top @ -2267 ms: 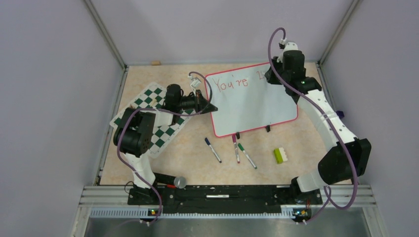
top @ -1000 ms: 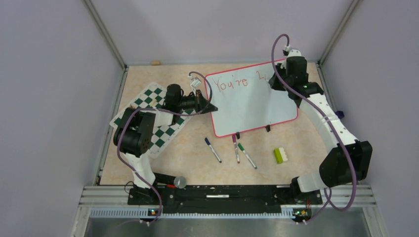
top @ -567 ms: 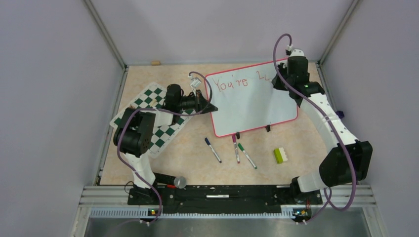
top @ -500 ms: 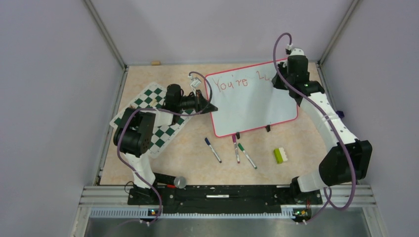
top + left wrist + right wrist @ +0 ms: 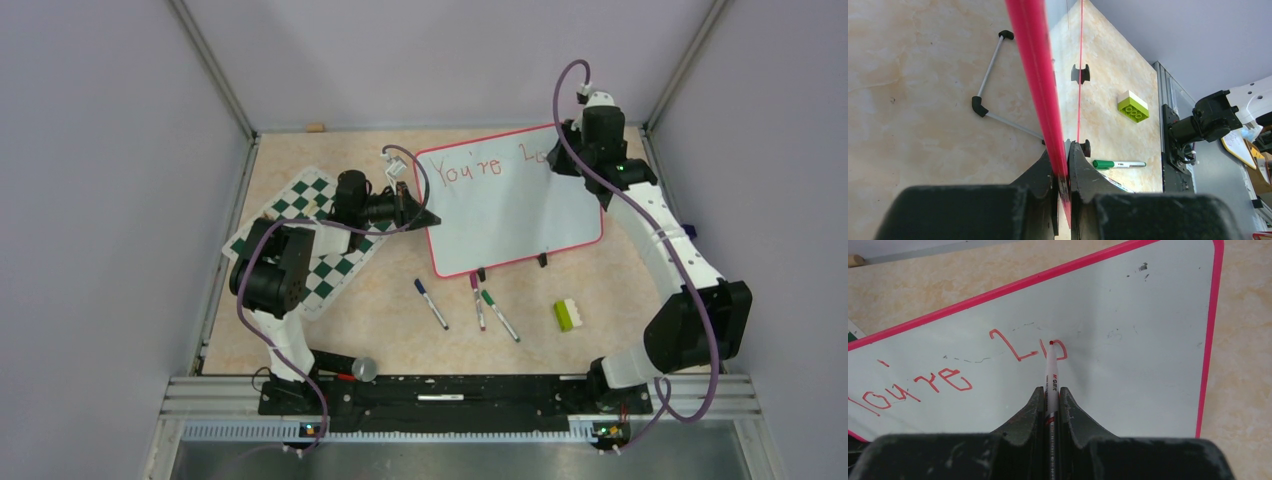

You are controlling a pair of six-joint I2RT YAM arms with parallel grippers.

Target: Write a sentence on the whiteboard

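Note:
The whiteboard (image 5: 510,205), with its red-pink frame, stands tilted at the back of the table. "You're" and the strokes "Lo" are written in red along its top. My left gripper (image 5: 428,217) is shut on the board's left edge. In the left wrist view the red frame (image 5: 1035,75) runs between the closed fingers of the left gripper (image 5: 1066,150). My right gripper (image 5: 1050,392) is shut on a red marker (image 5: 1050,372). The marker's tip touches the whiteboard (image 5: 1138,370) at the round last stroke. From above, the right gripper (image 5: 562,152) is over the board's top right corner.
A blue marker (image 5: 431,303), a magenta marker (image 5: 477,300) and a green marker (image 5: 500,315) lie in front of the board. A green-and-white brick (image 5: 569,314) sits to their right. The checkered chess mat (image 5: 310,250) lies under the left arm. Purple walls enclose the table.
The right gripper moved rightward along the board's top with the marker. The red writing after "You're" grew from one stroke to "Lo". The left arm stayed still.

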